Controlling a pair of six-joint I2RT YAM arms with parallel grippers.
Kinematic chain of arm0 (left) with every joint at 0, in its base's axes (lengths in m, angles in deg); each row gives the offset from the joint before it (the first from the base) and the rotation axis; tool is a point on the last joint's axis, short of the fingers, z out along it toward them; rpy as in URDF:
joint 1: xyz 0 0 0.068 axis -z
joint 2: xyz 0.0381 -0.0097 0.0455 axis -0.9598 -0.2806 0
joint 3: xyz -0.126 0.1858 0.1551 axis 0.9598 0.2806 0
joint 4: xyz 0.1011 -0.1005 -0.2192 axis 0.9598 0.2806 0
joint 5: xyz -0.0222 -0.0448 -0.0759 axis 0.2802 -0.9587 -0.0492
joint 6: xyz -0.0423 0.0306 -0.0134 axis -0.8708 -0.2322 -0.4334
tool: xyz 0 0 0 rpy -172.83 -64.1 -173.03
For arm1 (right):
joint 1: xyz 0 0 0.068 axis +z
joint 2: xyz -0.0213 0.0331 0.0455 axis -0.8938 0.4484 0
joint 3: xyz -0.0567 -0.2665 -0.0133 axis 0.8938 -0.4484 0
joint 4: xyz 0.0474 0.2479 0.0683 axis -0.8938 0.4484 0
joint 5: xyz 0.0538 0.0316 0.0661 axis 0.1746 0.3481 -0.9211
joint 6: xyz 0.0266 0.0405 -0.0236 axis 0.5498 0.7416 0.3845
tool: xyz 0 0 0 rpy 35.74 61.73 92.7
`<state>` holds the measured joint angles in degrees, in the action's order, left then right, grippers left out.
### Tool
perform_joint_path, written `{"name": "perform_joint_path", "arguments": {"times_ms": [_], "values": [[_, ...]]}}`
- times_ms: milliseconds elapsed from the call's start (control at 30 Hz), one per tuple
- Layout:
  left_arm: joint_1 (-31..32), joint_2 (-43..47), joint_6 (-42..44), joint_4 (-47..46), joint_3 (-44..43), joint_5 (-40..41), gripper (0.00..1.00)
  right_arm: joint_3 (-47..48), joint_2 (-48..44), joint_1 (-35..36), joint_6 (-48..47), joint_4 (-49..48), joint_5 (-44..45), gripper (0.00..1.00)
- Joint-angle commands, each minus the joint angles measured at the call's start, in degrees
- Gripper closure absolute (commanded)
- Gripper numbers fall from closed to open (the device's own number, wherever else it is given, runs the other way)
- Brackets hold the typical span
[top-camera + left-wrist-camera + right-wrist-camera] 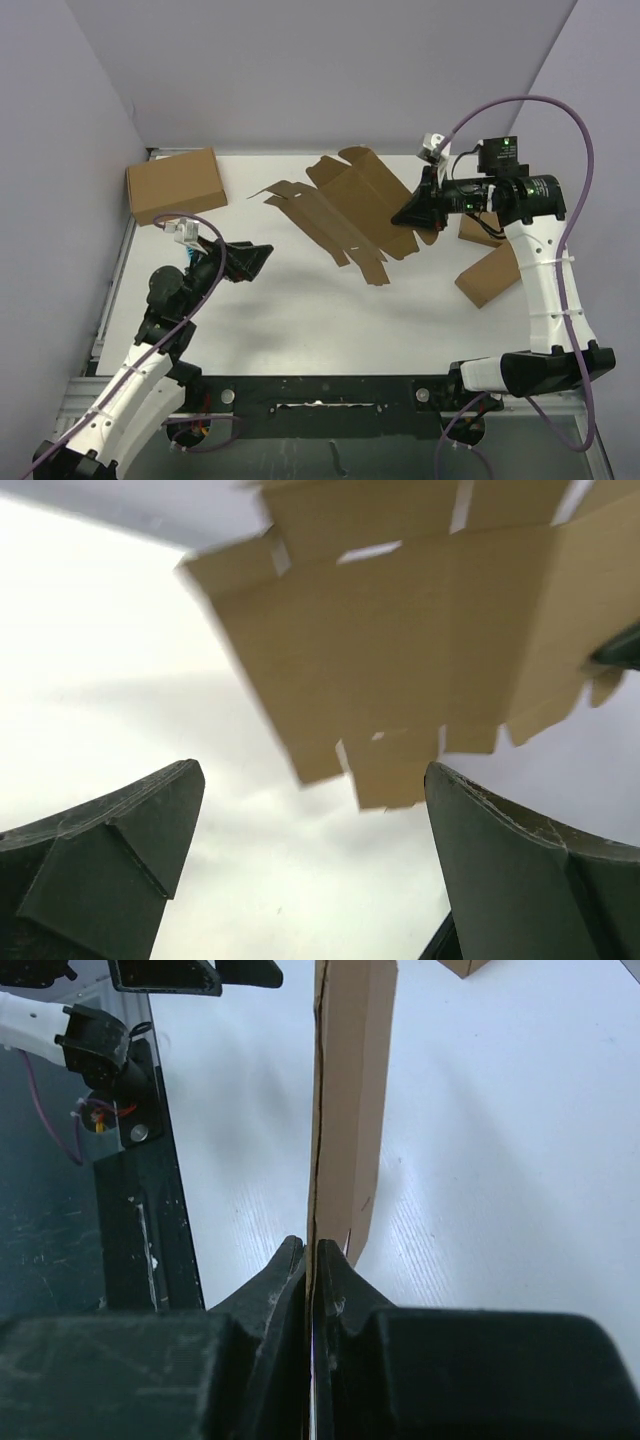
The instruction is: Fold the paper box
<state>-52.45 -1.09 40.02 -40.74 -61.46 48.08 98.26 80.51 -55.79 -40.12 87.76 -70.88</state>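
The paper box [345, 210] is a flat brown die-cut sheet with many flaps, held tilted above the white table near its back middle. My right gripper [408, 214] is shut on the sheet's right edge. In the right wrist view the cardboard [345, 1110] runs edge-on out from between the closed fingers of my right gripper [310, 1250]. My left gripper [262, 258] stands open to the left of the sheet, apart from it. In the left wrist view its wide jaws [310, 780] hold nothing and the sheet [420, 630] hangs beyond them.
A larger closed brown carton [175, 185] sits at the back left corner. Two small closed brown boxes [490, 275] [478, 228] lie at the right, close to the right arm. A black rail [320, 385] runs along the near table edge.
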Motion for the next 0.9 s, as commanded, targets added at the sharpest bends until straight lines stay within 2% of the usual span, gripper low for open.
{"name": "perform_joint_path", "arguments": {"times_ms": [0, 100, 333, 600, 733, 867], "values": [[-2.9, 0.7, -3.7, 5.1, 3.9, -3.4, 0.07, -0.7, -1.2, 0.2, -3.3, 2.5, 4.1, 1.00], [-3.0, -1.2, -5.9, 1.1, 6.7, -4.3, 0.08, -1.5, -1.0, 0.2, -2.6, 1.8, 4.0, 1.00], [-2.3, -10.1, -11.6, -16.6, 11.4, -6.3, 0.11, -2.2, 0.4, 0.0, 0.4, 0.7, -1.0, 1.00], [0.6, -21.2, -10.1, -28.0, 8.7, -6.1, 0.10, -4.3, 1.5, -2.2, 5.3, -2.3, -10.7, 1.00], [1.3, -25.6, -9.0, -29.5, 5.7, -5.5, 0.11, -5.5, 1.7, -2.6, 7.3, -4.1, -12.8, 1.00], [1.4, -29.0, -8.8, -32.7, 3.9, -5.1, 0.27, -6.1, 1.9, -2.9, 8.0, -4.8, -13.3, 1.00]]}}
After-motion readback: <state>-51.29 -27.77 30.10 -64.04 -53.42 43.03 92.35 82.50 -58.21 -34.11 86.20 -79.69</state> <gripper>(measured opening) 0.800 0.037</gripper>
